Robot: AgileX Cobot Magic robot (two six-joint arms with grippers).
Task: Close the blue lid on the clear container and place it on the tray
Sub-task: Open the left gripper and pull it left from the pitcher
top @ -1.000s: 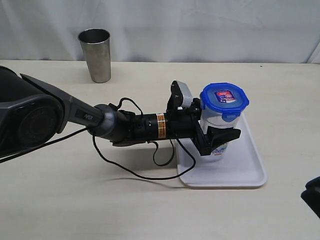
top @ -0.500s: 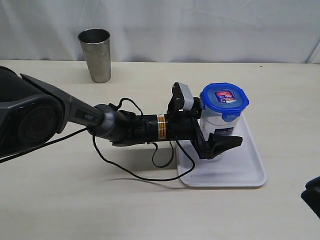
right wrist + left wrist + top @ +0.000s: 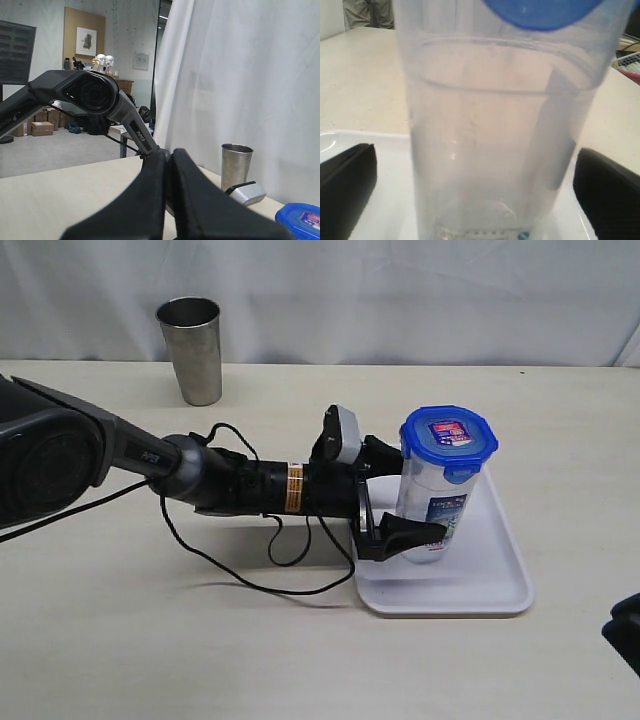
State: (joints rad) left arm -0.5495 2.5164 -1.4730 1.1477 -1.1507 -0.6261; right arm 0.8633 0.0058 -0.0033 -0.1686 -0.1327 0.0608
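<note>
Surface point(image 3: 120, 640): pale, matte tabletop carrying every item listed; a white curtain point(image 3: 400, 300) hangs behind its far edge.
Left arm point(image 3: 150, 460): dark, lying low across the surface from the left edge toward the tray, with an orange band near the wrist.
Tray point(image 3: 500, 590): white, rectangular, rounded corners, low rim; lies flat right of centre, its left edge under the arm's wrist.
Clear container point(image 3: 440, 490): tall, narrow, transparent; stands upright near the middle of the tray, printed label facing the near side low on its wall.
Steel tumbler point(image 3: 190, 350): upright at far left, near the curtain, well apart from the tray.
Cable point(image 3: 250, 580): black, looping from the arm down onto the surface just left of the tray.
Blue lid point(image 3: 450, 440): seated on the mouth of the clear container, one flap hanging down the near side.
Left gripper point(image 3: 408, 495): level with the container's lower half; fingers point(image 3: 347, 187) spread wide, one on each side of the container, with a gap showing between each and the wall in the wrist view.
Right gripper point(image 3: 169, 200): at the near right edge, away from the tray; fingers pressed together with nothing between them.
Sticker point(image 3: 448, 432): small, red and white, centred on top of the lid.
</note>
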